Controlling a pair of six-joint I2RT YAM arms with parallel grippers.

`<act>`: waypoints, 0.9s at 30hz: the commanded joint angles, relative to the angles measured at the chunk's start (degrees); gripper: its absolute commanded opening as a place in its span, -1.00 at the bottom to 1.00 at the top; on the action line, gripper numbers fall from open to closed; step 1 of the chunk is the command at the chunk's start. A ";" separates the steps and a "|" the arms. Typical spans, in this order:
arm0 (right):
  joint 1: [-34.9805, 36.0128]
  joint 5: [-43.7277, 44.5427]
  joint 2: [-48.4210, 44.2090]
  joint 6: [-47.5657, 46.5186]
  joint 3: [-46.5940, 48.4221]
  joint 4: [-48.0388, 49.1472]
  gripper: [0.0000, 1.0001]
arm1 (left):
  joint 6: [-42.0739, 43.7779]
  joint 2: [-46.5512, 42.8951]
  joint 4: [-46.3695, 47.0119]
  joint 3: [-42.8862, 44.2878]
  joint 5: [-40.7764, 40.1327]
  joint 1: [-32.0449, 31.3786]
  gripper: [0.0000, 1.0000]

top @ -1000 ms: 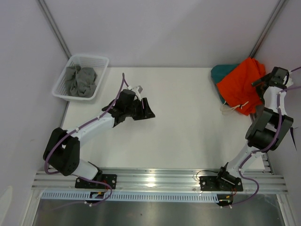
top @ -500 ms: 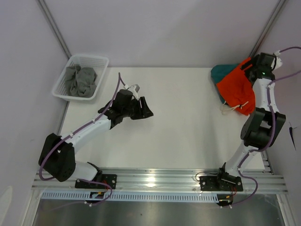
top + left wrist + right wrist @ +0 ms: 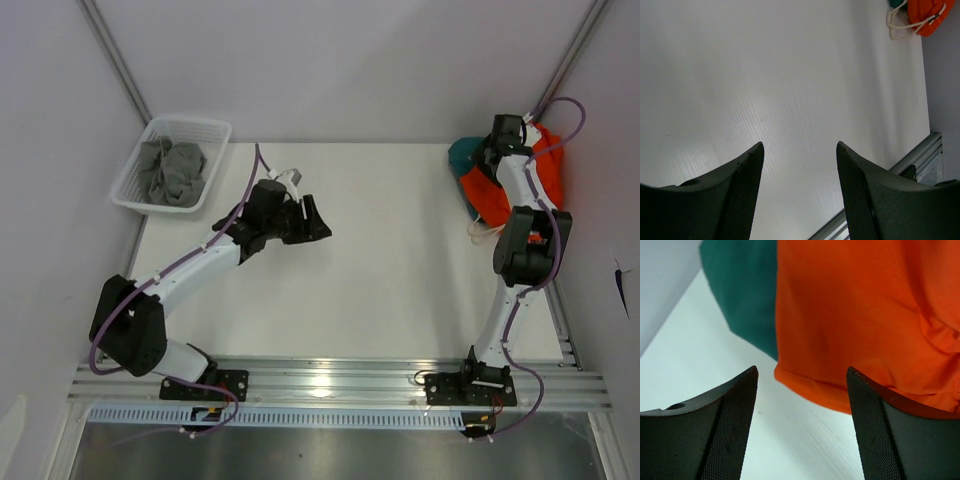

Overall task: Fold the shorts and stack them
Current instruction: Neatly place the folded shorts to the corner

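Note:
The orange shorts lie crumpled at the table's far right, on top of the dark teal shorts, with a white drawstring trailing toward the front. My right gripper hovers over this pile. In the right wrist view it is open and empty, the orange shorts' hem just beyond its tips and the teal shorts to the left. My left gripper stands open and empty over bare table left of centre. In its wrist view the orange shorts and the drawstring show far off.
A white plastic basket holding grey cloths sits at the far left corner. Grey walls close in the table at the back and on both sides. An aluminium rail runs along the near edge.
My right arm has swung left from the pile's right side to above it, and its jaws have narrowed a little. The left gripper has shifted slightly and stays open.

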 commanded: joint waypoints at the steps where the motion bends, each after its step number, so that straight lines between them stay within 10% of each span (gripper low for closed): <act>1: 0.43 3.65 2.78 -1.33 5.09 -2.55 0.44 | 0.66 0.23 1.19 3.44 1.20 -0.40 0.26; 27: 3.86 9.88 13.78 -0.46 17.48 -12.40 0.43 | 1.36 1.46 3.22 -0.25 2.87 -0.40 0.27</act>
